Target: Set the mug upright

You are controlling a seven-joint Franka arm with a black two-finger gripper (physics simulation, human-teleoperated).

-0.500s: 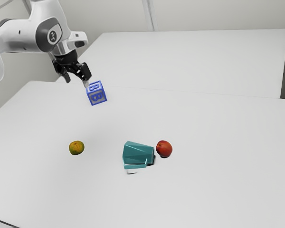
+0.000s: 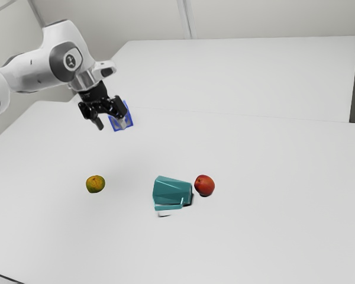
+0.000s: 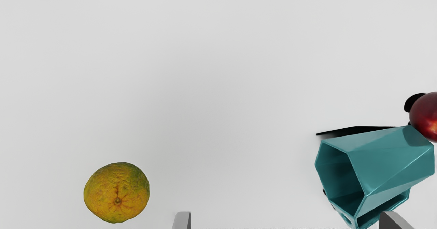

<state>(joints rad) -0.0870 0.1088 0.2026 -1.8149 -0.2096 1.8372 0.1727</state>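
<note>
Exterior view, table point(image 2: 272, 242): white, spread across most of the frame.
Arm point(image 2: 35, 70): reaching in from the left edge, upper left.
Gripper point(image 2: 111, 122): upper left, above the table, fingers set wide.
Mug point(image 2: 172, 190): lower middle, lying on its side, mouth facing left, handle toward the bottom edge.
Block point(image 2: 129, 120): upper left, partly hidden behind the gripper.
Red fruit point(image 2: 205, 185): just right of the mug.
Orange point(image 2: 95, 184): lower left, well apart from the mug.
</note>
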